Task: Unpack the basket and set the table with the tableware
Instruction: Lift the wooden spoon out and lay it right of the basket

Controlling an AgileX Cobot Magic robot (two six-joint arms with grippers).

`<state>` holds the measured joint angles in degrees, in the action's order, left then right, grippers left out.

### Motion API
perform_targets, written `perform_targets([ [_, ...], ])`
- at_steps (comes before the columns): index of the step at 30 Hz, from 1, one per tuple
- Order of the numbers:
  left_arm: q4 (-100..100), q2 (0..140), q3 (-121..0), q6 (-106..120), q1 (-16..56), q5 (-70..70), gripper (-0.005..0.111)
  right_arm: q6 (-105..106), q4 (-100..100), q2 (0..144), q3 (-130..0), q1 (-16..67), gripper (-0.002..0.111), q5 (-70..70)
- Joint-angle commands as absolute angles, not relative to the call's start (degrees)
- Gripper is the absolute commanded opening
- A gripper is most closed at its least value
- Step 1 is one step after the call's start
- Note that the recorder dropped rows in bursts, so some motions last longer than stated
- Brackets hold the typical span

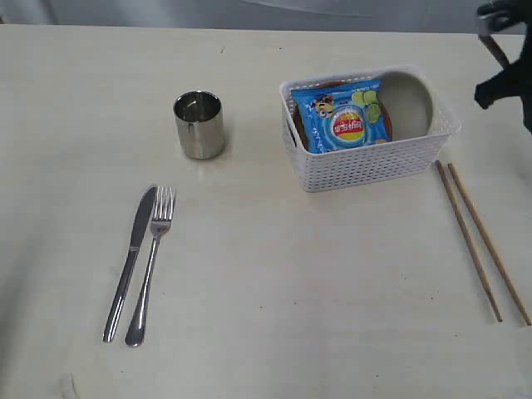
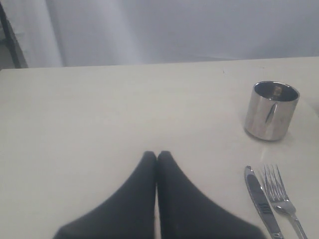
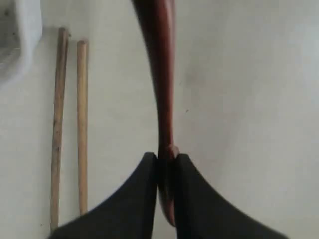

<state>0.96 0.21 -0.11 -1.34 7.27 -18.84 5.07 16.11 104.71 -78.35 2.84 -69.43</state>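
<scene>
The white basket point(image 1: 370, 154) stands at the back right of the table point(image 1: 274, 274), holding an off-white bowl point(image 1: 409, 104); a reddish-brown plate rim point(image 1: 298, 126) peeks out beneath the bag in it. A steel cup point(image 1: 199, 125) stands to its left, with the knife point(image 1: 130, 259) and fork point(image 1: 151, 264) side by side in front. Two chopsticks point(image 1: 478, 241) lie right of the basket. My right gripper point(image 3: 166, 158) is shut on the dark red-brown spoon point(image 3: 162, 74), held above the table beside the chopsticks point(image 3: 70, 124). My left gripper point(image 2: 157, 154) is shut and empty, off to the front left of the knife point(image 2: 259, 196) and cup point(image 2: 271, 110).
A blue chip bag point(image 1: 342, 116) lies on top inside the basket. In the exterior view the right gripper point(image 1: 507, 75) and spoon point(image 1: 495, 50) show at the far right edge, to the right of the basket. The basket's wall point(image 3: 25, 35) edges the right wrist view.
</scene>
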Motion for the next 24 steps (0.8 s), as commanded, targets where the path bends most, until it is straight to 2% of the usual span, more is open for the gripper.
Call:
perform_targets([
  [1,1.2,0.0,0.0,-1.3,7.7,-18.5,0.0,4.3,12.5,104.3,-71.7,-3.2,0.0,-70.0],
  [4,1.2,0.0,0.0,-1.3,7.7,-18.5,0.0,5.5,13.2,104.3,-66.9,-5.7,0.0,-69.5],
  [9,0.6,0.0,0.0,-1.3,7.7,-18.5,0.0,6.6,11.1,104.4,-61.0,-5.8,0.0,-59.5],
  [18,0.8,0.0,0.0,-1.3,7.7,-18.5,0.0,7.3,10.5,107.6,-60.6,-4.5,0.001,-57.5],
  [20,0.8,0.0,0.0,-1.3,7.7,-18.5,0.0,7.3,10.4,107.7,-60.6,-4.5,0.011,-57.3],
  [24,0.8,0.0,0.0,-1.3,7.7,-18.5,0.0,6.9,10.4,107.6,-60.6,-4.5,0.04,-57.4],
])
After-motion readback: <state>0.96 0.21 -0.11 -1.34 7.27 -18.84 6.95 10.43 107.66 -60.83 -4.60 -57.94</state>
